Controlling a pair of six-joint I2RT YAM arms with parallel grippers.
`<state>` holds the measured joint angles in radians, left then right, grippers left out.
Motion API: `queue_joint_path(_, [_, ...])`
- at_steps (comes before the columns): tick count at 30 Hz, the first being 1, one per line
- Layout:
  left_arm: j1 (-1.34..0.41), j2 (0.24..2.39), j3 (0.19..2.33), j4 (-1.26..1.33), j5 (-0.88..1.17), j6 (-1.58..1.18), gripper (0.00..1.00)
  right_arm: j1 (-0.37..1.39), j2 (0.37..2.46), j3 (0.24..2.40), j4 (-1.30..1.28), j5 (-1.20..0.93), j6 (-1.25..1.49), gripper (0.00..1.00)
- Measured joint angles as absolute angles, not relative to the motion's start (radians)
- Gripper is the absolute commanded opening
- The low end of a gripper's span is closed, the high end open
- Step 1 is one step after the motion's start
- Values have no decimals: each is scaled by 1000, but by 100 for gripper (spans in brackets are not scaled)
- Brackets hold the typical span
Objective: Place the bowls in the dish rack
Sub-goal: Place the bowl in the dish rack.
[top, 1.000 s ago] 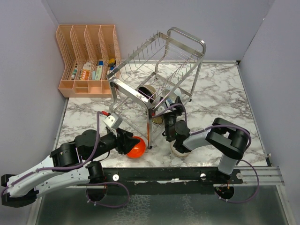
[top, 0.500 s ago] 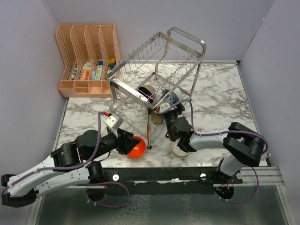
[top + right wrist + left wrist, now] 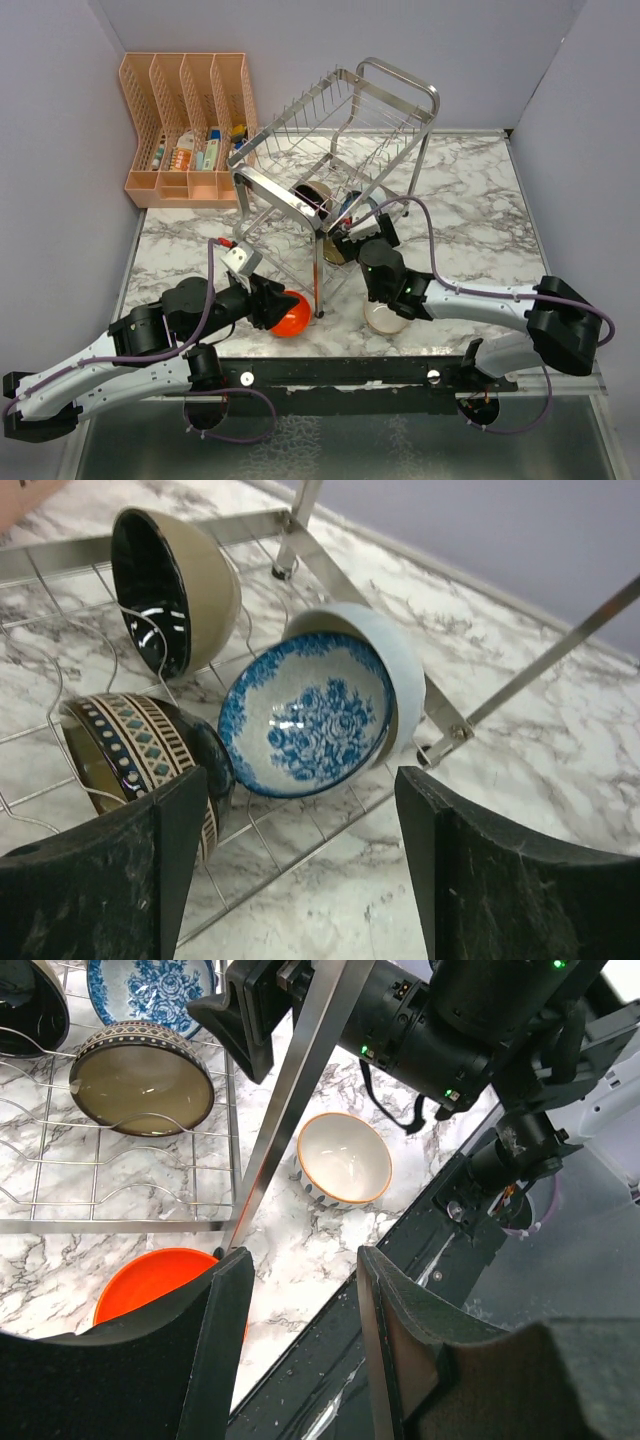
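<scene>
No legible text or labels anywhere.

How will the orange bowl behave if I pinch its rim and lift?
The orange bowl looks glossy, so it may slip in a pinch. It seems rigid and would probably chip if knocked against the dish rack leg beside it.

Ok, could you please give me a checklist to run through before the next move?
1. Right gripper jaws open, gripping nothing: ok.
2. Blue-patterned white bowl seated in the shiny steel wire dish rack: ok.
3. Glossy red-orange bowl loaded: not ok, it sits on the marble table.
4. White orange-rimmed bowl loaded: not ok, also on the table.
5. Left gripper jaws part open: ok.
6. Left jaws touching the red-orange bowl: cannot tell.
</scene>
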<state>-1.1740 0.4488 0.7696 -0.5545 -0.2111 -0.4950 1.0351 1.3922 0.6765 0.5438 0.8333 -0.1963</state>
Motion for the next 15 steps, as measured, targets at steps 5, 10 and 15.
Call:
queue_joint_path(5, [-1174,449,769,-553,-211,-495,49,1017,1354,788,123,859,102,70])
queue_joint_path(10, [-1174,446,757,-550,-211,-495,49,914,1351,876,-187,824,412,68])
queue_joint_path(15, [-1174,441,754,-550,-211,-493,49,812,1290,881,-231,772,627,66])
